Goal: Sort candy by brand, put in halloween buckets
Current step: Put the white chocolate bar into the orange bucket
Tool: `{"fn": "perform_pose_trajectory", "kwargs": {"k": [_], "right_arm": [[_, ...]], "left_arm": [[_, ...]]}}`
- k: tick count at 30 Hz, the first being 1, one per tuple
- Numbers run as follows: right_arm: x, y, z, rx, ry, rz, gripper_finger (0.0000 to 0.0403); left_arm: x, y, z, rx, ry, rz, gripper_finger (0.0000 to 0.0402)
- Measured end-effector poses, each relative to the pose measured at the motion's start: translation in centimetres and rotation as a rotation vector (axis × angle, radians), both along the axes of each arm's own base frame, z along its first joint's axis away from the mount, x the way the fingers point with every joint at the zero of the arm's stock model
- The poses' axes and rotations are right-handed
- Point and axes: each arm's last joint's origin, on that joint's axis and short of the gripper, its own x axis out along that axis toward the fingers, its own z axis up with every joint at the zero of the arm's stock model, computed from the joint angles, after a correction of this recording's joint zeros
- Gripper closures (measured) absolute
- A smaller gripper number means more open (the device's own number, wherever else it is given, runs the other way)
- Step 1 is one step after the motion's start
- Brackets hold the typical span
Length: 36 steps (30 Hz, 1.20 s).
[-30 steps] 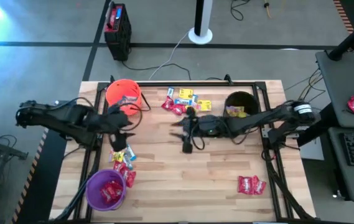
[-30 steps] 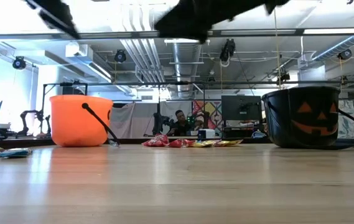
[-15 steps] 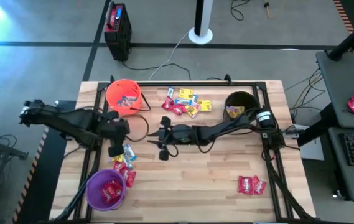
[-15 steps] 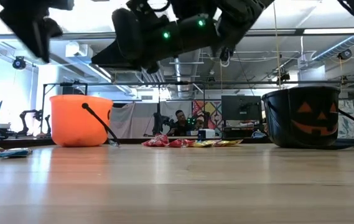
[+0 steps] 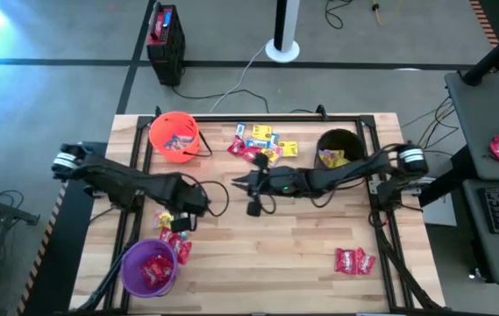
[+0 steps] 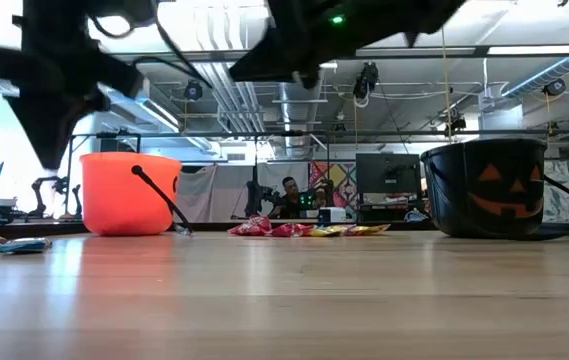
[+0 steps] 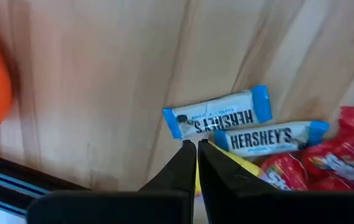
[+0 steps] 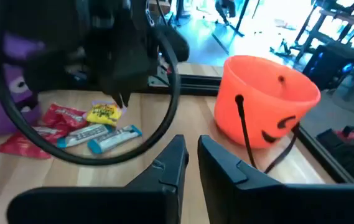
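Sorting is partly done: translucent purple pail (image 5: 150, 269) holds red packets, black pail (image 5: 339, 147) yellow ones. Loose wrapped candies (image 5: 261, 144) remain beside orange pail (image 5: 174, 136). Left gripper (image 7: 196, 148), fingers together, empty, hovers over blue-and-white bars (image 7: 219, 112). Right gripper (image 8: 192, 144) nearly closed, empty.

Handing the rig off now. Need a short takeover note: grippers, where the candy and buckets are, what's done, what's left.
Left gripper: shut, empty, over the blue-and-white bars by the purple bucket.
Right gripper: nearly shut, holding nothing, mid-table.
Orange bucket back left, black bucket back right.
Done: red packets in purple, some yellow in black, something in orange.
Left: mixed pile at the back, cluster by the purple bucket, red packets front right.
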Motion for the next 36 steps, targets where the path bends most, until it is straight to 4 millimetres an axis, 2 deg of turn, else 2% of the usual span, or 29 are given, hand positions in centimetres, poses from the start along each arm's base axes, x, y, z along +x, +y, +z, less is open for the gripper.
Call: {"fn": "perform_pose_trajectory", "kwargs": {"k": [6, 10, 25, 30, 36], "right_arm": [[-3.3, -0.3, -0.2, 0.036, -0.084, -0.032, 0.0370], [-4.3, -0.4, -0.8, 0.044, -0.112, -0.047, 0.0370], [-4.6, -0.5, -1.2, 0.058, -0.102, -0.061, 0.0369], [-4.6, -0.5, -1.2, 0.060, -0.103, -0.060, 0.0369], [-4.6, -0.5, -1.2, 0.060, -0.102, -0.060, 0.0369]], "left_arm": [[1.3, -0.2, -2.2, 0.009, 0.095, 0.008, 0.0401], [1.8, -0.2, -3.4, 0.013, 0.149, 0.043, 0.0401], [3.4, -0.2, -7.8, 0.039, 0.313, 0.123, 0.0402], [4.1, -0.3, -8.4, 0.023, 0.286, 0.104, 0.0402], [5.1, -0.6, -8.0, -0.018, 0.227, 0.077, 0.0401]]}}
